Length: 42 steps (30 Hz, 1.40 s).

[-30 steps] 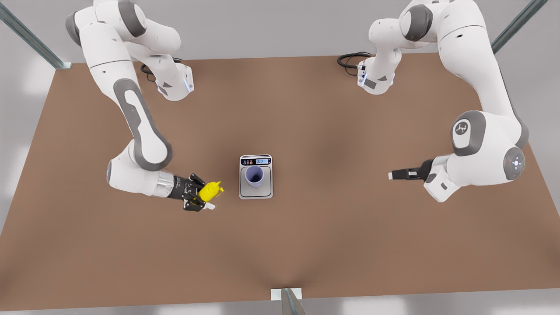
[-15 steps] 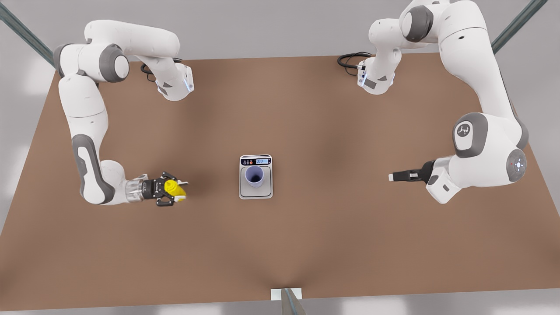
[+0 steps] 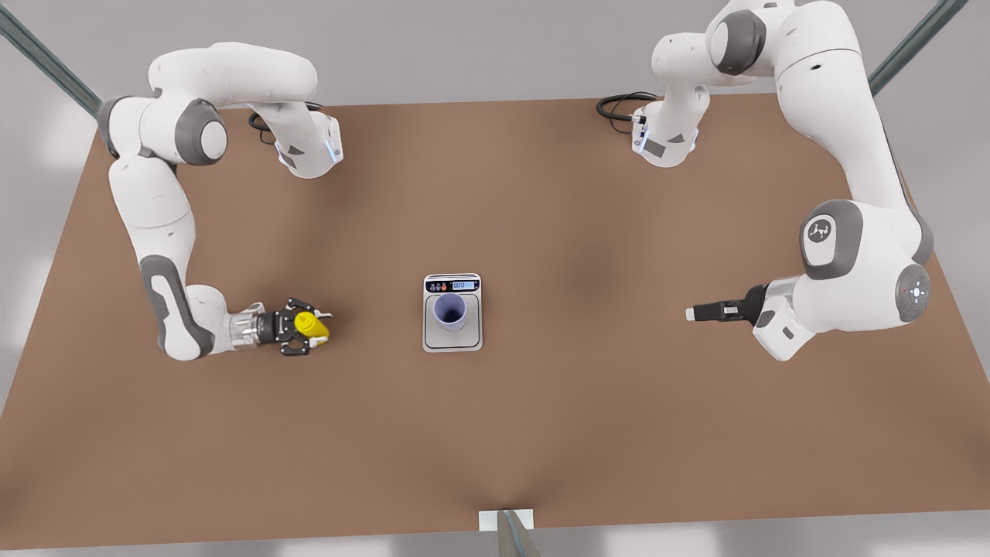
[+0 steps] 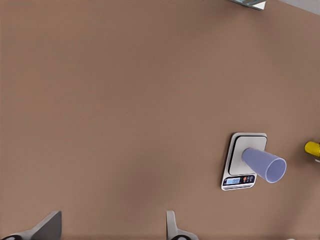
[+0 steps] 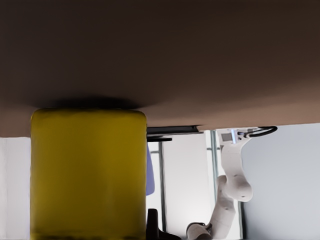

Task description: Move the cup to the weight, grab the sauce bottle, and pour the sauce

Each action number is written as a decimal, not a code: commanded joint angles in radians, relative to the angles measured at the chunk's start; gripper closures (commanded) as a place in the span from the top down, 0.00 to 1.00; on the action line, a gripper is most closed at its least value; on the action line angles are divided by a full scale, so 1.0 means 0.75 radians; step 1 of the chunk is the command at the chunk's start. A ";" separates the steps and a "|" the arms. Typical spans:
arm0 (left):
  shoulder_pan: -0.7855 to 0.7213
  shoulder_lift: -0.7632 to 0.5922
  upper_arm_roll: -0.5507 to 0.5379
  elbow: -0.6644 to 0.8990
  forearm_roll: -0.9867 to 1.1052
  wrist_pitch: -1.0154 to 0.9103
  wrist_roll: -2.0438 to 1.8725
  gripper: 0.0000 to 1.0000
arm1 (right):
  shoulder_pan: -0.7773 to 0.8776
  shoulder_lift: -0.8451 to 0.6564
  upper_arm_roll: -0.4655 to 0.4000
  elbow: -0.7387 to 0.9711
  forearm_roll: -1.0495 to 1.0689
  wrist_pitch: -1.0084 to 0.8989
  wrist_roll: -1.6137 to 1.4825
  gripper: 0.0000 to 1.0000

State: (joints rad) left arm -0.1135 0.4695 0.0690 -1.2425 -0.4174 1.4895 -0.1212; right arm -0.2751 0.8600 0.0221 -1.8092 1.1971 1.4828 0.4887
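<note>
The right gripper [image 3: 308,329] has its jaws closed on the yellow bottle [image 3: 313,326], low over the worktop [image 3: 541,433] and well apart from the scale [image 3: 452,340]. To pour well, I judge, it must carry the bottle above the cup [image 3: 450,309] and tip the cap inward. The cup stands upright on the scale, with no sauce visible inside. The left gripper [image 3: 691,312] waits, jaws wide.

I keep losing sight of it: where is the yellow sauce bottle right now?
The sauce bottle is in the right gripper at the front view's left, well apart from the cup on the weight.
</note>
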 commanded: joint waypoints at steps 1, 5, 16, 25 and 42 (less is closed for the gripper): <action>0.000 0.000 0.000 0.000 0.000 0.000 0.000 1.00 | 0.001 -0.001 -0.001 -0.005 0.063 0.025 0.001 1.00; 0.000 0.000 0.000 0.000 -0.002 0.000 0.000 1.00 | -0.001 -0.001 -0.003 -0.005 0.052 0.023 -0.048 1.00; 0.000 0.000 0.000 0.000 -0.002 0.000 0.000 1.00 | -0.032 -0.007 -0.019 0.003 -0.007 0.019 -0.052 1.00; 0.000 0.000 0.000 -0.002 0.000 0.000 0.000 1.00 | -0.052 -0.010 -0.021 -0.001 -0.050 0.015 -0.054 1.00; 0.000 -0.016 -0.016 0.008 -0.002 -0.008 0.010 1.00 | -0.063 -0.016 -0.021 0.001 -0.066 0.011 -0.075 1.00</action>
State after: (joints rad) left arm -0.1135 0.4578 0.0560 -1.2364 -0.4191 1.4833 -0.1135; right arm -0.3250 0.8475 0.0018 -1.8073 1.1474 1.4911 0.4312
